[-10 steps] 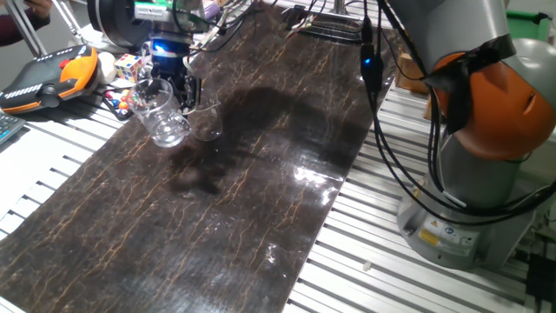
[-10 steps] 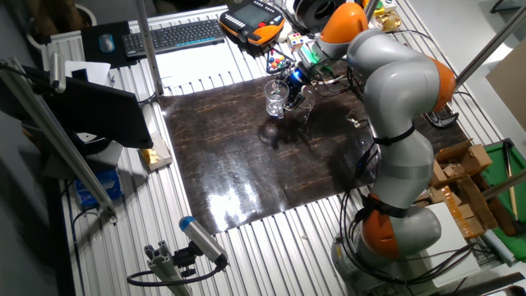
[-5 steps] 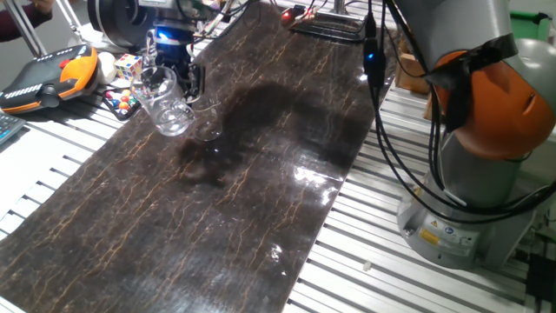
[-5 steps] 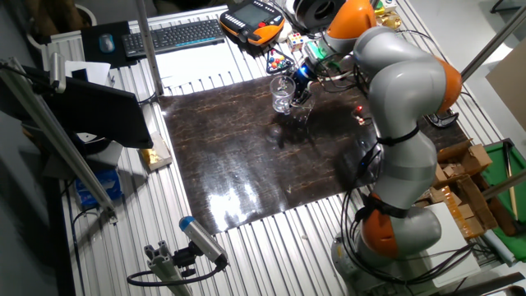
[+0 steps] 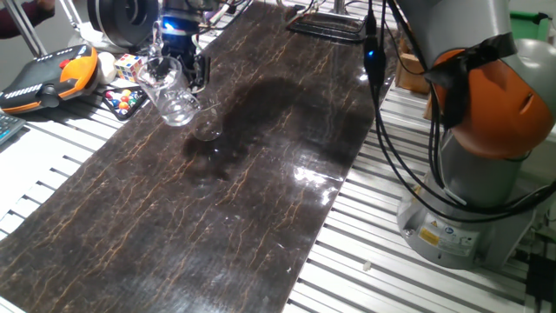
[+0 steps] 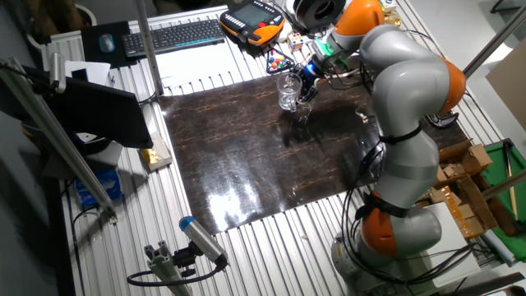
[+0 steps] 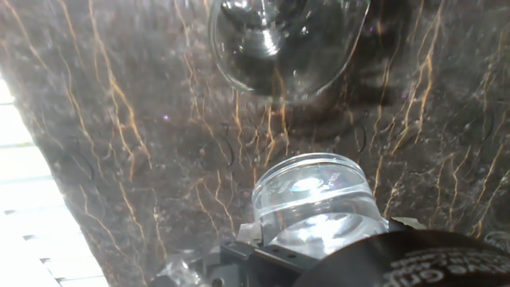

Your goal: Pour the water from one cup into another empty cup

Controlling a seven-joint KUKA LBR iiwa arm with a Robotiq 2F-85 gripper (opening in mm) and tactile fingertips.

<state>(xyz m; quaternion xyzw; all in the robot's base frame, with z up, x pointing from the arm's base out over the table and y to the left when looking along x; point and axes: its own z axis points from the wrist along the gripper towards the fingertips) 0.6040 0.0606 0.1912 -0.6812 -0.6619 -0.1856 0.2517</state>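
Gripper [image 5: 185, 71]: held above the dark mat [image 5: 261, 174], near its far end; the jaws were clamped on the handle side of the larger cup.
Larger cup [image 5: 174, 97]: lifted clear of the mat and hanging from the gripper, tilted. In the other fixed view the larger cup [image 6: 288, 92] hung just beside the wrist.
Smaller cup [image 5: 207, 122]: standing upright on the mat, just beside and below the lifted cup, on the side toward the robot base. In the hand view the smaller cup [image 7: 317, 201] sat ahead of the hand, its mouth facing the camera.
Water: not discernible in either cup; the glass was too clear and reflective to tell.
Key relation: in the hand view the larger cup [image 7: 287, 44] lay short of the smaller cup along the finger direction, apart from it, its rim not yet over the receiving mouth.
Step in hand (judgement): carrying and positioning before the pour.
Next move requirement (judgement): bring the lifted rim over the smaller mouth, then tip toward it.
Risk (judgement): the narrow target leaves little margin for spill.
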